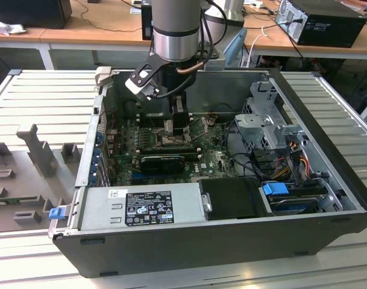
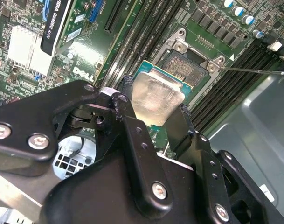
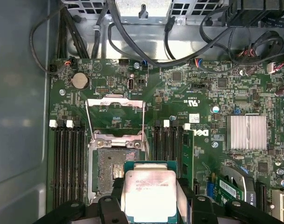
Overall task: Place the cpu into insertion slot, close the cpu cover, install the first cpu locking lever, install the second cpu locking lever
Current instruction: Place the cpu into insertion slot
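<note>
My gripper (image 3: 149,198) is shut on the cpu (image 3: 148,193), a flat square chip with a silver-beige face, one black finger on each of two opposite edges. In both wrist views the chip hangs a little above the motherboard and partly overlaps one side of the insertion slot (image 3: 109,170), offset from it. The slot (image 2: 183,65) is a square black socket with a silver rim, and nothing lies in it. The cpu cover (image 3: 116,99) is swung back open behind the socket. A thin locking lever (image 2: 253,71) sticks out beside the socket. In the exterior view the gripper (image 1: 177,129) reaches down inside the open computer case.
Black memory slots (image 3: 69,163) flank the socket on both sides. A silver heat sink (image 3: 246,133) and a graphics card (image 1: 162,161) lie nearby. Cables (image 3: 132,46) run along the case wall. The power supply (image 1: 144,205) and drive cage (image 1: 267,129) line the case edges.
</note>
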You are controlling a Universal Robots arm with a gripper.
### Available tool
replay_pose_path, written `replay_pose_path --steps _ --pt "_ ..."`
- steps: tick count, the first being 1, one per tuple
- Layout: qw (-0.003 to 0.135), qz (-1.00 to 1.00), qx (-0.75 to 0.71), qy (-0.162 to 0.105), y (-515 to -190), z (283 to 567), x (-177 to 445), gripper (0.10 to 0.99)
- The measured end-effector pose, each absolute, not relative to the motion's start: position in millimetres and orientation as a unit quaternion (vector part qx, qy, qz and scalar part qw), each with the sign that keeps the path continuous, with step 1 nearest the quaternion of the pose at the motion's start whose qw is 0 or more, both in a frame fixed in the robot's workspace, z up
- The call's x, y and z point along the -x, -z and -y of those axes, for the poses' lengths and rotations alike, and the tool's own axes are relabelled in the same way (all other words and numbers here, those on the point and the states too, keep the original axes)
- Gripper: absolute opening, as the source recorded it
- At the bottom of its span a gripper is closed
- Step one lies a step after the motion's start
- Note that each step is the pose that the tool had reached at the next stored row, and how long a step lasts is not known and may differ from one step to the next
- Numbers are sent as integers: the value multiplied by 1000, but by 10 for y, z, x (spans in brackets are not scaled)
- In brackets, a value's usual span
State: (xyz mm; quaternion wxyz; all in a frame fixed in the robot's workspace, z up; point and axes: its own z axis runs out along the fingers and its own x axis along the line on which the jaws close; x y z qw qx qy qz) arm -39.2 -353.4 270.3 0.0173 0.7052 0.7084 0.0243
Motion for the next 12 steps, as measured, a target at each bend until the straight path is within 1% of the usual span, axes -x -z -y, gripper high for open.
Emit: replay_pose_path --steps 12 --pt "17 -708 -705 -24 -2646 3510 392 525"
